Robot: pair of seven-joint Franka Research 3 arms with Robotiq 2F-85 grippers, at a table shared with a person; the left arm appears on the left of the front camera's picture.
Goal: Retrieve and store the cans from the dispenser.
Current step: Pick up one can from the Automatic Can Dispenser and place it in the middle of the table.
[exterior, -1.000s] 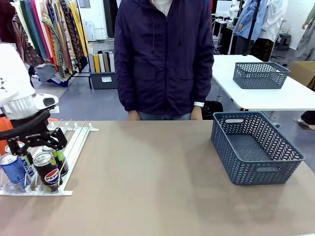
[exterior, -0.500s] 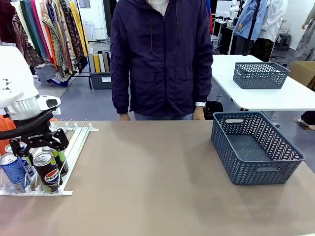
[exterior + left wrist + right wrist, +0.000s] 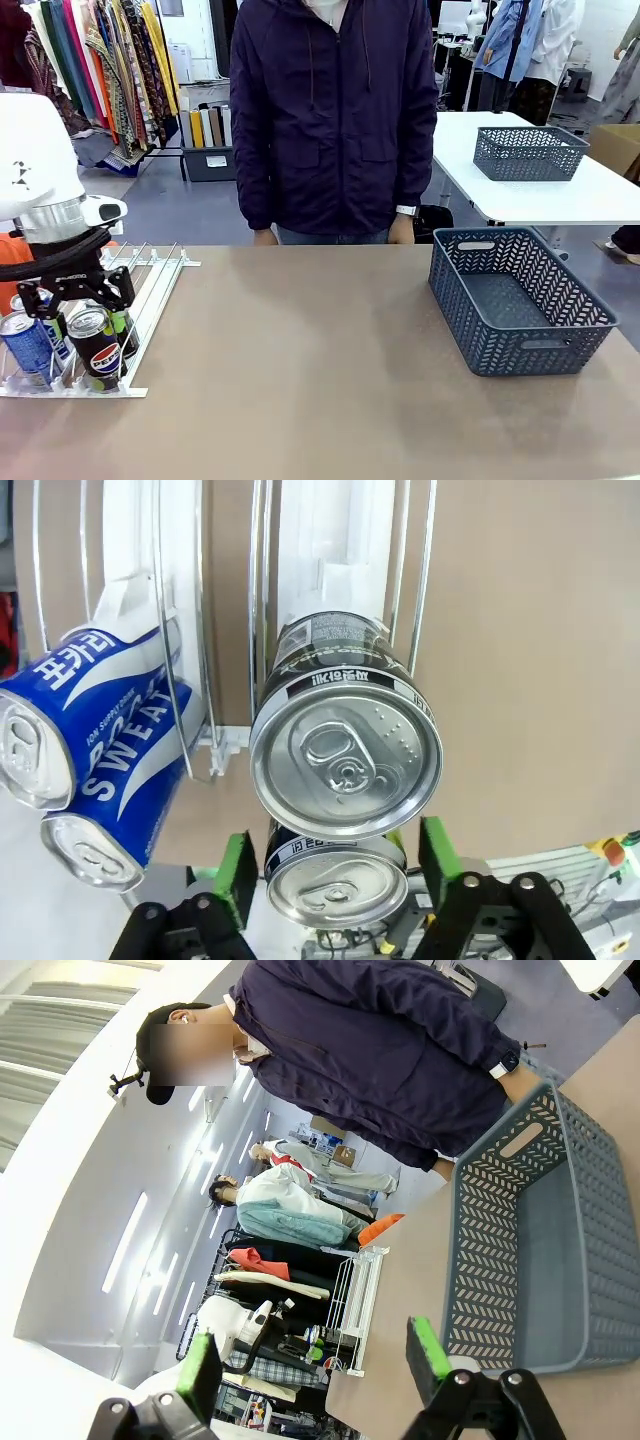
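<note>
The cans (image 3: 96,352), four small aluminium drink cans, are standing at the front lip of the flat white wire-railed dispenser (image 3: 150,288) at the left edge of the tan table (image 3: 300,400) in the front view. A black Pepsi can (image 3: 98,362) is sitting foremost in one lane and a blue Pocari Sweat can (image 3: 27,345) in the next lane, both upright with long axes near vertical and silver tops up. The left gripper (image 3: 82,312) is reaching down over the Pepsi lane, one green pad showing just beside the front can. From here I cannot tell which can lies between the fingers. Well apart on the right, a dark grey mesh plastic basket (image 3: 520,300) is resting on the table, and a person in a dark navy jacket (image 3: 335,110) is standing at the far side. In the left wrist view the tops are facing the camera, bodies receding along the rails. The lower black can (image 3: 335,892) is sitting between the green pads (image 3: 237,865), the jaws straddling it with a thin gap either side, not yet clamped. A second black can (image 3: 345,765) is sitting just above it, the two blue ones in the neighbouring lane. In the right wrist view the right gripper (image 3: 312,1355) is hanging with its jaws spread wide, holding nothing, the basket beyond it.
</note>
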